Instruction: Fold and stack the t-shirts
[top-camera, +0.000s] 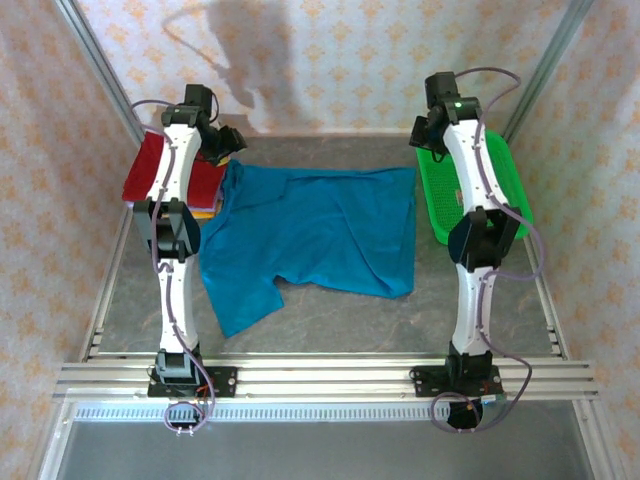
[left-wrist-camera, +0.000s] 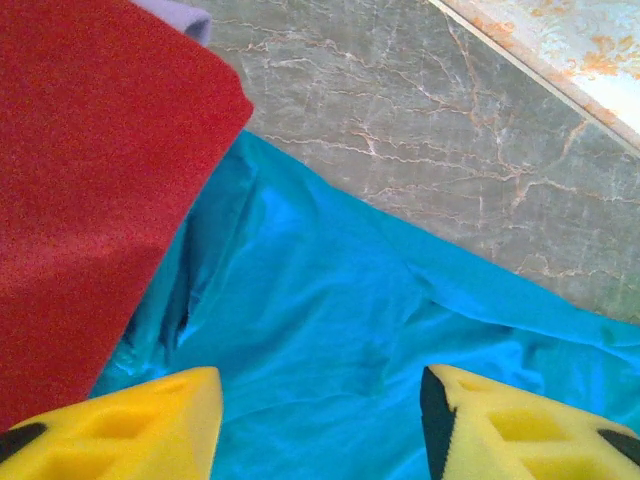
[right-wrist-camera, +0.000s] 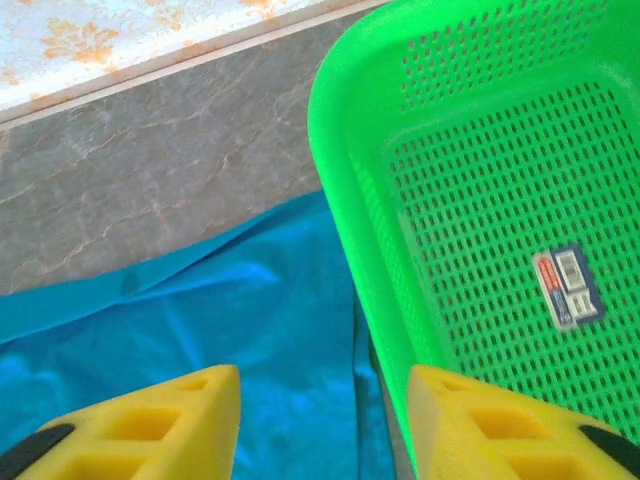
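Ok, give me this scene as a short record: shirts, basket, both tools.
teal-blue t-shirt: unfolded, wrinkled, spread across mid-table
folded dark red t-shirt: far left, its corner lying over the blue shirt's edge
green mesh basket: far right, no shirts inside, beside the blue shirt's edge
left tool: open, holding nothing, above the blue shirt by the red one
right tool: open, holding nothing, above the shirt's edge and basket rim
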